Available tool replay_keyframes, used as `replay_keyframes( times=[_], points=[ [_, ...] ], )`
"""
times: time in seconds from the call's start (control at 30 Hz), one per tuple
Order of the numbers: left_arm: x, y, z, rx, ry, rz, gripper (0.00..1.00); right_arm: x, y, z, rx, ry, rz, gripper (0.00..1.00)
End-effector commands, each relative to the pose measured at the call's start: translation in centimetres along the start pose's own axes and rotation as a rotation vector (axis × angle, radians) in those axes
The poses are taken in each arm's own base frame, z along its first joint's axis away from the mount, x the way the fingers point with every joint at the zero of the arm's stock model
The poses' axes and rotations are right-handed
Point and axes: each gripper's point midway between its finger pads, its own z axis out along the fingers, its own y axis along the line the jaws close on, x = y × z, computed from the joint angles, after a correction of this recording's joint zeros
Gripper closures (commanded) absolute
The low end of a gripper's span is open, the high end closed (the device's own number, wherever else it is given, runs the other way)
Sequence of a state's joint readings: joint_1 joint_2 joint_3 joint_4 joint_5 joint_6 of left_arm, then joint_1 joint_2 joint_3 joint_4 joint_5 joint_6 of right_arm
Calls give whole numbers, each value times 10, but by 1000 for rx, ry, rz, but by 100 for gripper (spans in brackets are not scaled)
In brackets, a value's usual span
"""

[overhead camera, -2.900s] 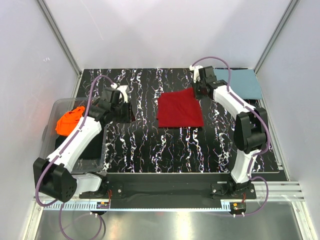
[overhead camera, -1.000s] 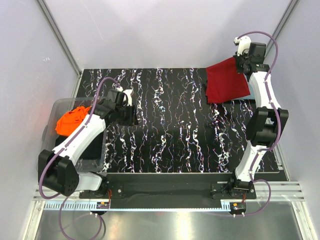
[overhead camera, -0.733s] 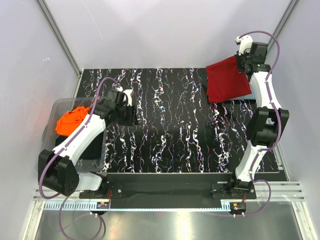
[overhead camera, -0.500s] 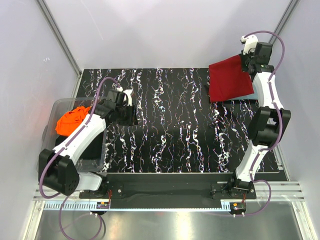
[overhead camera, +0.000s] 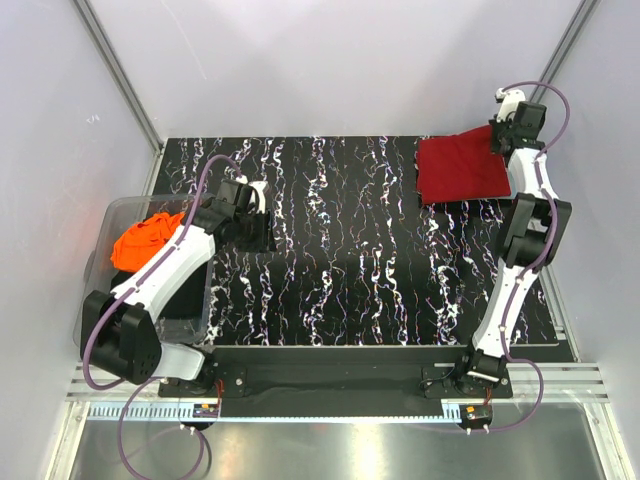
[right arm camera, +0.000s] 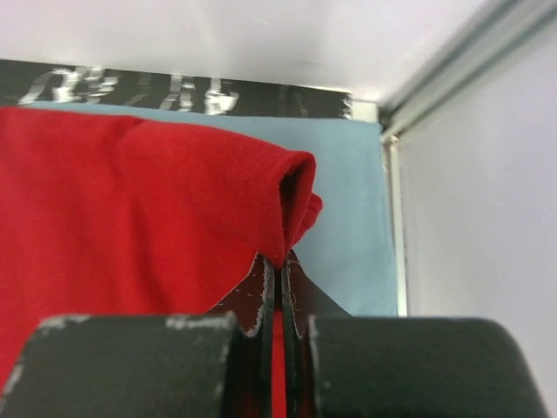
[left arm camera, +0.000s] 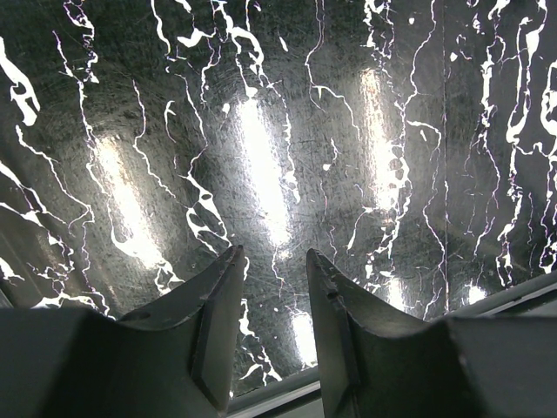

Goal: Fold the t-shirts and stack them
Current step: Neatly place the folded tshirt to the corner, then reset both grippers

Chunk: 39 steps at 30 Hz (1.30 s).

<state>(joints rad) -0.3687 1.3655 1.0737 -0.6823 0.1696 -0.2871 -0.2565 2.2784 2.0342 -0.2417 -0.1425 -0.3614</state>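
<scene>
Right wrist: stacking step; right jaws clamped on red t-shirt (right arm camera: 130, 200) over teal t-shirt (right arm camera: 348, 244), far right corner of bench (overhead camera: 340, 260).
Left jaws parted, empty. Next, likely: square edges, release.

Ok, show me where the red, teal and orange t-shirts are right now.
red t-shirt (overhead camera: 458, 172), top external view, middle of the folded cloth.
teal t-shirt (right arm camera: 348, 209), right wrist view, bare strip showing beside the red one.
orange t-shirt (overhead camera: 140, 242), top external view, middle of the crumpled heap.

At table's (overhead camera: 340, 290) far right corner, first t-shirt (overhead camera: 455, 172) atop second t-shirt (right arm camera: 348, 209); third t-shirt (overhead camera: 140, 242) in bin (overhead camera: 197, 305) at left edge.
</scene>
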Motion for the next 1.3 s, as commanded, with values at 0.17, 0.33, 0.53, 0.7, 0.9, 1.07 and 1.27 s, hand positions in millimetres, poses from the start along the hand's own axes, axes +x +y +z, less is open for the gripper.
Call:
replay_keyframes(
  times=[0.17, 0.33, 0.53, 0.7, 0.9, 1.07, 1.27],
  points=[
    [-7, 1, 4, -15, -18, 21, 60, -35, -32, 17, 102, -116, 54, 100],
    [-6, 2, 4, -18, -14, 20, 59, -26, -40, 32, 131, -94, 92, 94],
    [-6, 2, 4, -19, -16, 19, 58, -19, -60, 39, 233, -64, 136, 81],
    [-9, -1, 0, -8, -28, 19, 57, -12, -66, 31, 282, -28, 188, 62],
    [-17, -7, -11, 8, -71, 19, 56, -25, -62, -9, 301, -13, 311, 47],
    [-40, -28, -34, 94, -160, 24, 56, -35, -24, -74, 225, 30, 535, 34],
    [-75, -56, -87, 198, -344, 75, 55, -45, 45, -181, 35, 33, 682, 0]
  ],
)
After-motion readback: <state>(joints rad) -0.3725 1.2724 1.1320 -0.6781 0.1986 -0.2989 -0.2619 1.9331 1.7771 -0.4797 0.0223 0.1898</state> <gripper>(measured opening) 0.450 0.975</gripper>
